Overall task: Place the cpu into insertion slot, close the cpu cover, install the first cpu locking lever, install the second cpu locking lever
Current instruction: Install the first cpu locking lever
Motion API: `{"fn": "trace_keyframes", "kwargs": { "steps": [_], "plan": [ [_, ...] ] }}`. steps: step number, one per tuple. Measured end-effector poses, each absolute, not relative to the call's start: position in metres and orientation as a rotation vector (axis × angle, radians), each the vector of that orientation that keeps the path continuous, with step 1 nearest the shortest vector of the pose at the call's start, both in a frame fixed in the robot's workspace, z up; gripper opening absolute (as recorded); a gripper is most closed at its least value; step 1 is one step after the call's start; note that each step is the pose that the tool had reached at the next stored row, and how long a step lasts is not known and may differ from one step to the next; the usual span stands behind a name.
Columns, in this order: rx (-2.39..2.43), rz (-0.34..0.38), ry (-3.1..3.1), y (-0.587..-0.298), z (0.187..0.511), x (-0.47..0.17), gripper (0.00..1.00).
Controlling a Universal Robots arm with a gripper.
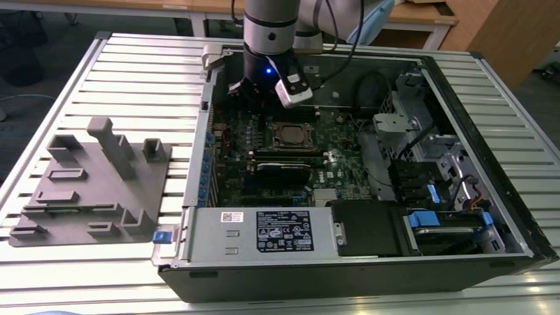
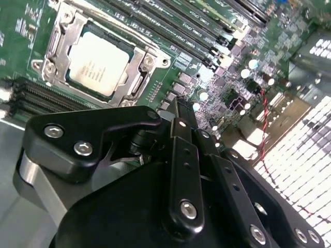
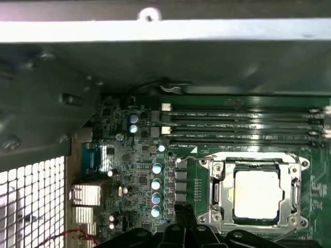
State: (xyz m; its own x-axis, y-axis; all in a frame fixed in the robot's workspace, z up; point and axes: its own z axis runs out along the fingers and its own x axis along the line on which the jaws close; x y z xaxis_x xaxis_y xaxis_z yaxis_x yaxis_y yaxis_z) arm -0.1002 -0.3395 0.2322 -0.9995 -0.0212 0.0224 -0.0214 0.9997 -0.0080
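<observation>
I log the silver-grey square cpu (image 2: 95,66) seated in the black metal-rimmed insertion slot (image 3: 230,196), thin silvery cpu cover (image 2: 58,39) framing it; likely light, stiff, fragile, edge-hold only; black fingers (image 2: 181,155) clenched empty nearby.

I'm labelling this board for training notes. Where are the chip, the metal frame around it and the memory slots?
chip (image 3: 257,194), first wrist view, middle of its silver face.
metal frame (image 3: 220,194), first wrist view, side bar beside the chip.
memory slots (image 3: 232,126), first wrist view, middle of one long slot.
</observation>
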Motion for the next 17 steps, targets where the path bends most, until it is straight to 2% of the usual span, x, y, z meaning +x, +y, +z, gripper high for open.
{"fn": "trace_keyframes", "kwargs": {
  "steps": [17],
  "plan": [
    [0.036,0.008,-3.148,-0.3396,0.2404,-0.1028,0.11]
  ]
}}
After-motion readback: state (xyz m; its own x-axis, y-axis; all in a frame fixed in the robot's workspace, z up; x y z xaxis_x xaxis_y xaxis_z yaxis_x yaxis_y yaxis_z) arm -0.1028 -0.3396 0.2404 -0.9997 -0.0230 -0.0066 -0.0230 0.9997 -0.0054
